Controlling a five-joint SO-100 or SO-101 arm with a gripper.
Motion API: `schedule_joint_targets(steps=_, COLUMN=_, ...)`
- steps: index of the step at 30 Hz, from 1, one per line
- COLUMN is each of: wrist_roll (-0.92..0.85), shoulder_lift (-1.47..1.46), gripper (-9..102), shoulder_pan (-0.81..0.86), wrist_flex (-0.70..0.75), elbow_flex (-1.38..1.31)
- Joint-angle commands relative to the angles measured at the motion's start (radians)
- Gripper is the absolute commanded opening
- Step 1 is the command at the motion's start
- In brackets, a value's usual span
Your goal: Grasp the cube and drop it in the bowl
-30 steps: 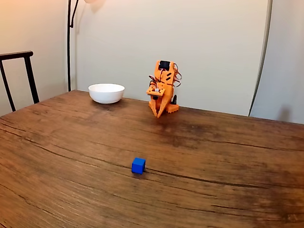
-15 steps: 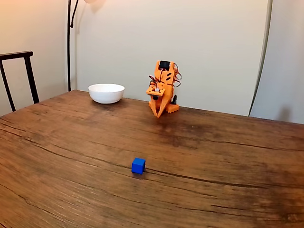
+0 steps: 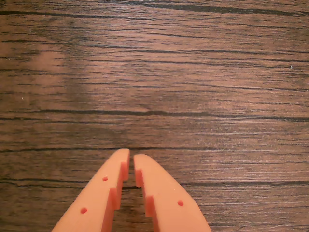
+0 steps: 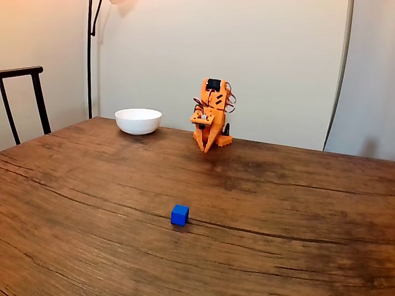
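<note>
plainly, small bright-blue cube [image 4: 179, 214] on wooden table [image 4: 296, 203], plain faces

A big brown wooden table [image 4: 92, 203] fills the low half of the fixed view, from 3 o'clock round to 9 o'clock. It has dark wavy lines and long thin cracks in the wood. In the wrist view the same dark lines run side to side across the table top. Behind it stands a plain cream wall [image 4: 278, 55]. At 9 o'clock the black back of a chair [image 4: 24, 92] peeks in. At 11 o'clock a thin black lamp pole [image 4: 90, 61] goes up, and warm light glows at its top. At 2 o'clock a pale grey wall stands.
</note>
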Motion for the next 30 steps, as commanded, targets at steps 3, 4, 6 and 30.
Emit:
schedule_joint_targets(steps=3, wrist_roll=-0.009, shoulder_lift=-0.009, gripper=0, shoulder_pan=-0.003, wrist_flex=0.066, elbow_flex=-0.005)
schedule_joint_targets(steps=4, wrist_roll=-0.009, shoulder_lift=-0.009, gripper=0, shoulder_pan=-0.003, wrist_flex=0.066, elbow_flex=-0.005)
schedule_joint_targets(steps=6, wrist_roll=-0.009, shoulder_lift=-0.009, gripper=0, shoulder_pan=-0.017, wrist_flex=0.066, elbow_flex=-0.005)
schedule_joint_targets(steps=30, wrist_roll=0.002, shoulder_lift=-0.034, gripper=0, shoulder_pan=-0.046, wrist_flex=0.167, elbow_flex=-0.442)
